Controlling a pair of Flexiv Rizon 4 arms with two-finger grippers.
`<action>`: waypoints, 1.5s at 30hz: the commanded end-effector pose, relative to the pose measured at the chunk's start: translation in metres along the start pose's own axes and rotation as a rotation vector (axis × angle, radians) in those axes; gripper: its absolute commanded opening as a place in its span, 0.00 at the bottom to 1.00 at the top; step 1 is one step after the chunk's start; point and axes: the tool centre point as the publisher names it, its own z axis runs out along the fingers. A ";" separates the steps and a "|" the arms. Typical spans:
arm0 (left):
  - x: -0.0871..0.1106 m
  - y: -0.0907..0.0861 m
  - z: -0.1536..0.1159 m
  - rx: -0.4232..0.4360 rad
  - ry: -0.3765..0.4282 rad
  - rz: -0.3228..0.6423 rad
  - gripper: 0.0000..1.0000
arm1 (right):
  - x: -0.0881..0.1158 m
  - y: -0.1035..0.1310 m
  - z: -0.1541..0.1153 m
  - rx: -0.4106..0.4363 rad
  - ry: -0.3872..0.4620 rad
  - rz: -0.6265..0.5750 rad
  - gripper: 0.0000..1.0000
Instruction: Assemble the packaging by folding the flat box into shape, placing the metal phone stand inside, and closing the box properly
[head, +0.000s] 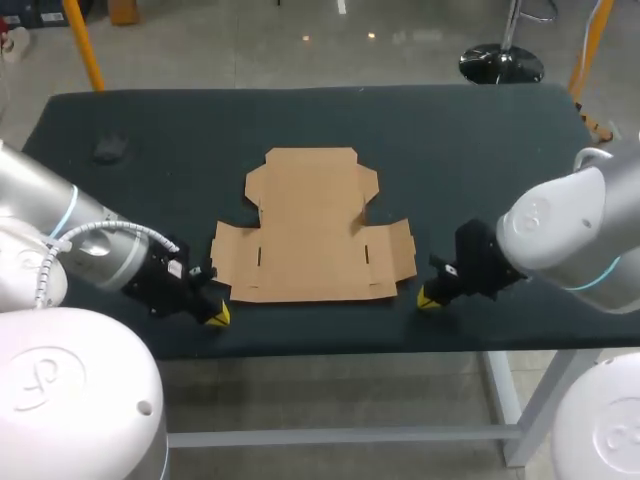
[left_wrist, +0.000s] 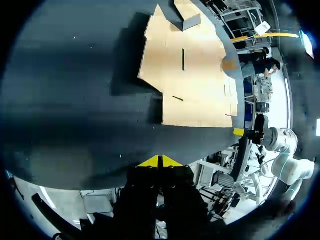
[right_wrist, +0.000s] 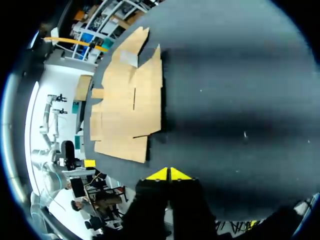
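A flat, unfolded brown cardboard box (head: 310, 226) lies in the middle of the dark table. It shows ahead of the fingers in the left wrist view (left_wrist: 190, 70) and in the right wrist view (right_wrist: 127, 100). My left gripper (head: 218, 314) is shut and empty near the front edge, just left of the box's front left flap. My right gripper (head: 428, 298) is shut and empty, just right of the front right flap. Each wrist view shows its own yellow tips pressed together, the left gripper (left_wrist: 159, 161) and the right gripper (right_wrist: 169, 174). A small dark object (head: 110, 149) lies at the far left; I cannot tell what it is.
The dark table (head: 470, 150) runs wide on both sides of the box, with its front edge close under both grippers.
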 end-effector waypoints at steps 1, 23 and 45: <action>-0.007 -0.010 0.009 -0.009 0.013 -0.008 0.00 | -0.004 0.001 0.004 -0.001 0.022 -0.004 0.00; -0.017 -0.032 0.005 0.010 0.052 -0.017 0.00 | 0.001 0.008 0.009 -0.004 0.018 -0.006 0.00; -0.009 -0.041 0.013 -0.014 0.059 0.010 0.00 | 0.007 0.015 0.024 0.023 0.048 -0.004 0.00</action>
